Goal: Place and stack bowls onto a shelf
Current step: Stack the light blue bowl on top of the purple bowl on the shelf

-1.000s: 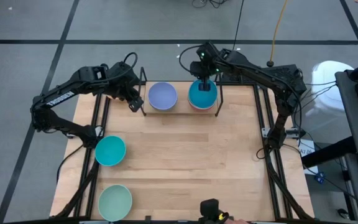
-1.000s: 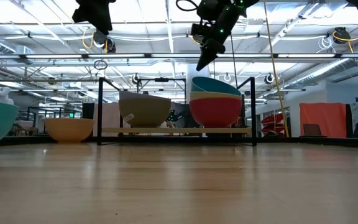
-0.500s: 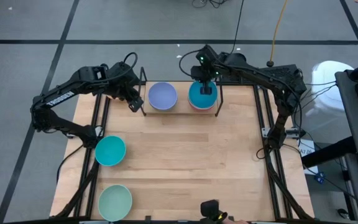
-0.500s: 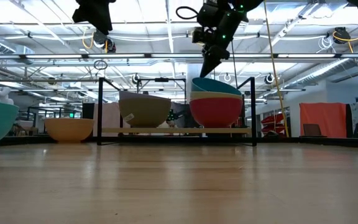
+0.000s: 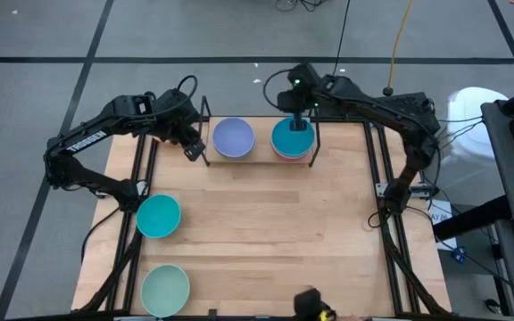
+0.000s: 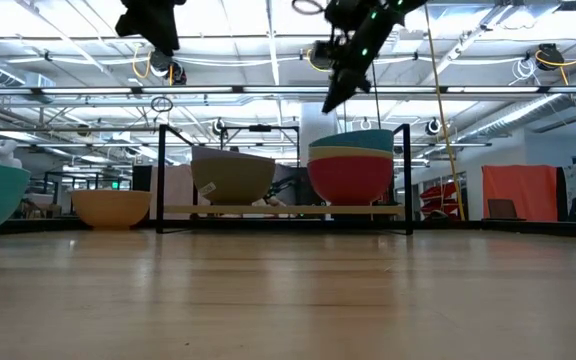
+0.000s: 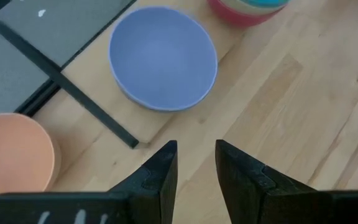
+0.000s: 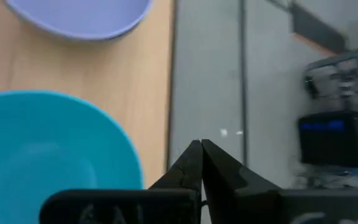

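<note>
Two stacks on the shelf point(image 5: 259, 157): lavender bowl point(image 5: 234, 137) on top of the left one, a teal bowl point(image 5: 292, 138) on top of the right one. Low view shows the left stack's bottom as an olive bowl point(image 6: 233, 178), and the right stack as red bowl point(image 6: 351, 180) at the bottom, cream bowl point(image 6: 351, 153) in the middle, teal on top, sitting level.

Right hand point(image 5: 298, 115) is above the far rim of the teal bowl, clear of it; low view has it well above the stack, apart from the bowls. Right wrist view: fingertips point(image 8: 192, 151) pressed together, nothing between them, teal bowl just beside them.

Left hand point(image 5: 192, 148) hangs at the shelf's left end, beside the lavender bowl. Left wrist view: fingers point(image 7: 162, 167) a narrow gap apart, empty.

Orange bowl point(image 7: 14, 155) sits outside the shelf's left upright; in the low view it rests on the surface point(image 5: 266, 241) left of the rack. It's hidden under the left arm in the high view.

Second teal bowl point(image 5: 159, 216) and mint bowl point(image 5: 165, 289) are at the surface's left edge, near side, well apart from the shelf, mint one nearest the front.
</note>
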Tool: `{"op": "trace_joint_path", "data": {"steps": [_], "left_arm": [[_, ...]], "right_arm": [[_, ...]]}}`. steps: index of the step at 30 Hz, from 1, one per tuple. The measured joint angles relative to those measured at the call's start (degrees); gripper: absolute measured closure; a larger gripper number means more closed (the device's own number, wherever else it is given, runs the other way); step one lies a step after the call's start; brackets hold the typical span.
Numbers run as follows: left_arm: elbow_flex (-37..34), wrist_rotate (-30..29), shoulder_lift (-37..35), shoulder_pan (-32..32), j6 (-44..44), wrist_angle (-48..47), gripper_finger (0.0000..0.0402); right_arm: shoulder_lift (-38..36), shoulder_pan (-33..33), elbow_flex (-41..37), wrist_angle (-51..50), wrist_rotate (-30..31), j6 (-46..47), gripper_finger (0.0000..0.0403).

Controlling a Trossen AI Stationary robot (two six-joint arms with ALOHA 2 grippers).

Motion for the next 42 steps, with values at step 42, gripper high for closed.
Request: {"op": "trace_joint_path", "data": {"steps": [42], "left_arm": [[-24.0, 9.6, -0.4, -27.5, -67.7, -8.3, 0.0289]], "right_arm": [[-24.7, 6.7, 0.1, -8.7, -0.3, 13.8, 0.0403]]}}
